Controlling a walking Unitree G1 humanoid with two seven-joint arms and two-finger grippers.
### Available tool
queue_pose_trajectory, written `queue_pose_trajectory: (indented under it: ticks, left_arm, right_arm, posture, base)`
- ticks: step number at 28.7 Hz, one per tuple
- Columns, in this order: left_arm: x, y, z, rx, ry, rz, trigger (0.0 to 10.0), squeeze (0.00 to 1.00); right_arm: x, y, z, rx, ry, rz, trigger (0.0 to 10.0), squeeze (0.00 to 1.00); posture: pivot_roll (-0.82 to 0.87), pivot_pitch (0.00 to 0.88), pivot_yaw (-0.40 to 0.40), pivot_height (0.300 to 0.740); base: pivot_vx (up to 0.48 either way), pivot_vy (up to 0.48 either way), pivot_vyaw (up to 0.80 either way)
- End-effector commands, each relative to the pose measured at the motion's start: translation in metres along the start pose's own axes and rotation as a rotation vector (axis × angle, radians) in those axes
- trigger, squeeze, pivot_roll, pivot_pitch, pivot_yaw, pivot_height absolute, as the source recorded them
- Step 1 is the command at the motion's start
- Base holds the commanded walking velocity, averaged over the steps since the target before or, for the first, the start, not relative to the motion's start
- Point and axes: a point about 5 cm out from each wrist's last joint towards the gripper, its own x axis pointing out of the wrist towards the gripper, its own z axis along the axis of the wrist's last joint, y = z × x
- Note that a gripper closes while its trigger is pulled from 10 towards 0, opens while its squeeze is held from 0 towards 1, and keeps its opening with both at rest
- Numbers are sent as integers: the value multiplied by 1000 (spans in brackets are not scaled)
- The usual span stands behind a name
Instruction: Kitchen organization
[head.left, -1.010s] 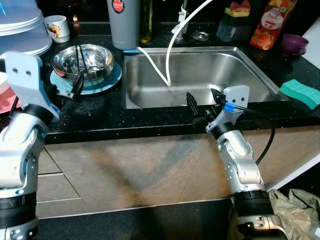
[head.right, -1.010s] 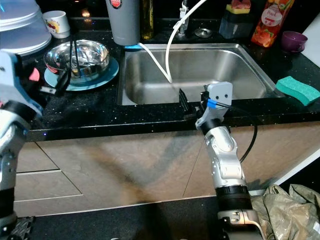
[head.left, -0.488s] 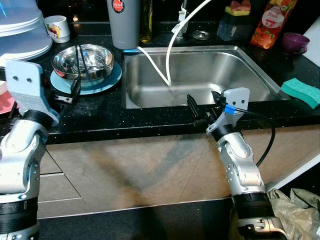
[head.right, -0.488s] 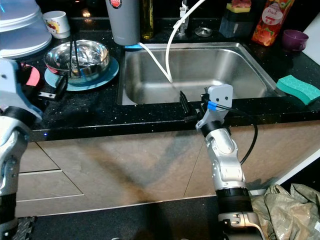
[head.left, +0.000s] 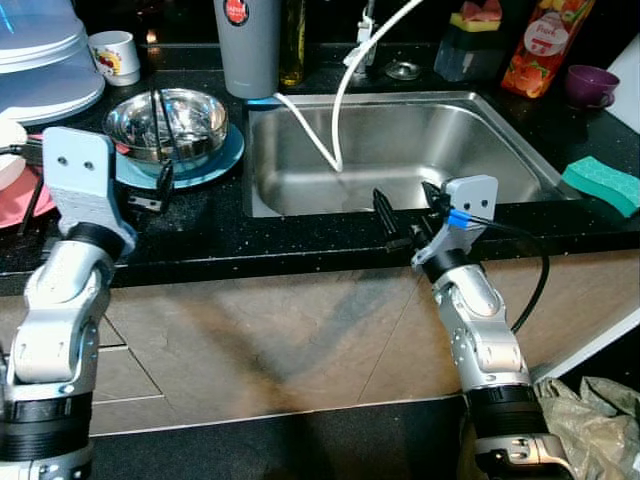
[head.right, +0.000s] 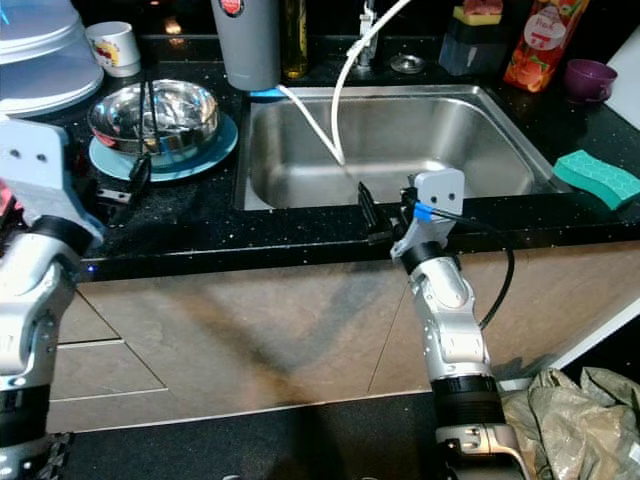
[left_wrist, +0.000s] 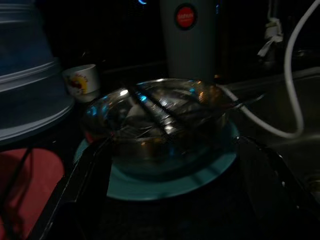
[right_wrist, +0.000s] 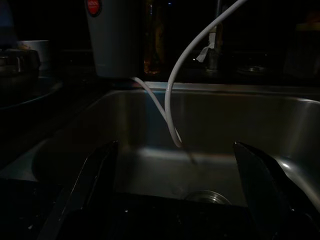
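A: Nearest items?
B: Right hand, fingers spread, empty, at the worktop's front edge before the sink. Left hand, fingers apart, empty, low over the worktop just in front of the plate.

A: Beyond?
B: Steel bowl on the plate, chopsticks inside. White hose in the sink. Sponge at right. Tumbler, mug, at the back.

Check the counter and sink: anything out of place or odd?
Two things. A white hose hangs loose from the tap area and loops down into the sink instead of being stowed. Black chopsticks sit tilted inside the steel bowl, which is stacked on the teal plate. No spills or damage visible.
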Motion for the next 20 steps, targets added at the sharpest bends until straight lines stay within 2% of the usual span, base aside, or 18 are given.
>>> queue_pose_trajectory:
  ticks: [1, 9, 10, 12, 13, 14, 15, 20]
  left_arm:
    - [1, -3, -3, -15, 17, -5, 10000, 0]
    - [1, 3, -3, 5, 38, 64, 10000, 0]
    - [-2, 5, -1, -9, 24, 57, 0, 0]
    - [-4, 5, -1, -16, 16, 47, 0, 0]
    - [-5, 4, 0, -21, 10, 28, 8235, 0]
    - [-5, 4, 0, -21, 10, 28, 8235, 0]
    - [-7, 2, 0, -27, 3, 8, 10000, 0]
    - [-13, 4, -1, -15, 4, -18, 10000, 0]
  right_arm:
    - [-3, 0, -2, 7, 8, -2, 10000, 0]
    - [-3, -1, -1, 4, 11, -4, 10000, 0]
    - [-3, -1, -1, 4, 13, -5, 10000, 0]
    - [-4, -2, -1, 3, 13, -5, 10000, 0]
    - [-4, -2, -1, 3, 14, -6, 10000, 0]
    - [-4, -2, -1, 3, 14, -6, 10000, 0]
    - [-4, -2, -2, 3, 14, -6, 10000, 0]
    - [-4, -2, -2, 4, 15, -6, 10000, 0]
  posture:
    - [22, 101, -26, 740]
    - [22, 111, -27, 740]
    - [21, 111, -27, 740]
    - [21, 111, -27, 740]
    - [23, 113, -28, 740]
    - [23, 113, -28, 740]
    - [23, 113, -27, 740]
    - [24, 117, -30, 740]
  base:
    - [0, 0, 0]
    - [0, 0, 0]
    - [0, 0, 0]
    - [0, 0, 0]
    - [0, 0, 0]
    - [0, 0, 0]
    - [0, 0, 0]
    - [0, 0, 0]
